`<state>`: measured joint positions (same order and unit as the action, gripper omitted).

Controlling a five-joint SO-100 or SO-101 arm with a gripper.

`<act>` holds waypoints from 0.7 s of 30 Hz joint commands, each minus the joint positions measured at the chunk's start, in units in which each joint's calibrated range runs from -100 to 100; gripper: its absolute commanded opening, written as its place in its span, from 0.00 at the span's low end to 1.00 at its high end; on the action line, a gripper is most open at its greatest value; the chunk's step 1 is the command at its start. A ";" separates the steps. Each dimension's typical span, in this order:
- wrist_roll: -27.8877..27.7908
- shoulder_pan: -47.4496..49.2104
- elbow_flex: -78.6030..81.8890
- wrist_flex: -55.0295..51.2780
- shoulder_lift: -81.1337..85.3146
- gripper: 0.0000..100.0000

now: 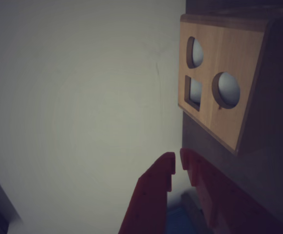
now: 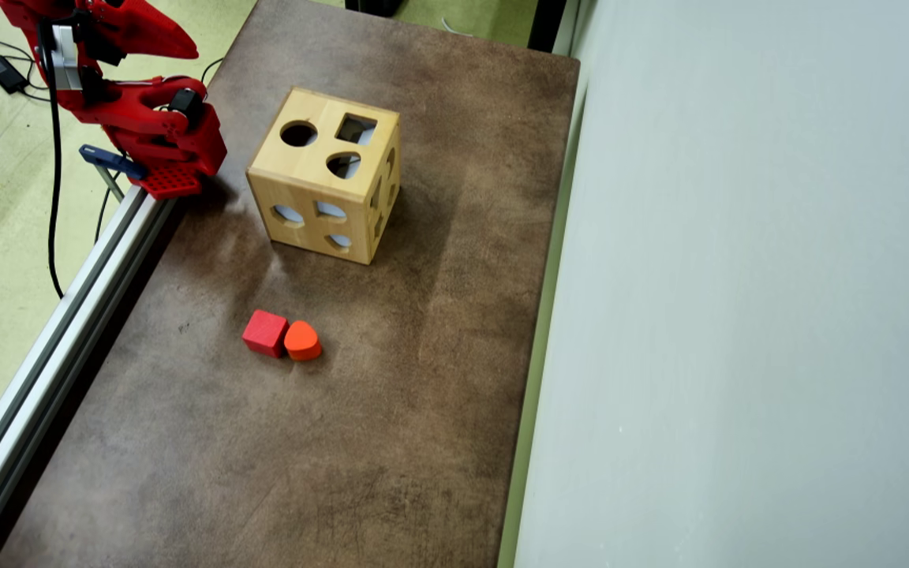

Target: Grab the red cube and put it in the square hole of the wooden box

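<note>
Hand nearly shut and empty beside the wooden box, so I've done nothing yet: the red cube sits on the desk nearer me, touching an orange block, square hole unfilled.

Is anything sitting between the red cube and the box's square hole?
Nothing lies on the mat between the red cube and the wooden box; the square hole on top is uncovered. The orange block touches the cube on the overhead view's right side, off that line.
</note>
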<state>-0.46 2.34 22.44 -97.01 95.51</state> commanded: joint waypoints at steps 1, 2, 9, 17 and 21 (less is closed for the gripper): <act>-0.29 -0.33 -1.15 -0.33 -0.09 0.03; -0.29 -0.33 -1.15 -0.33 -0.09 0.03; -0.05 -0.33 -1.06 -0.09 -0.09 0.03; 0.00 0.12 -1.15 0.15 -3.15 0.03; 0.00 -0.33 -3.21 0.15 -12.41 0.03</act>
<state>-0.46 2.34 22.17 -97.01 92.12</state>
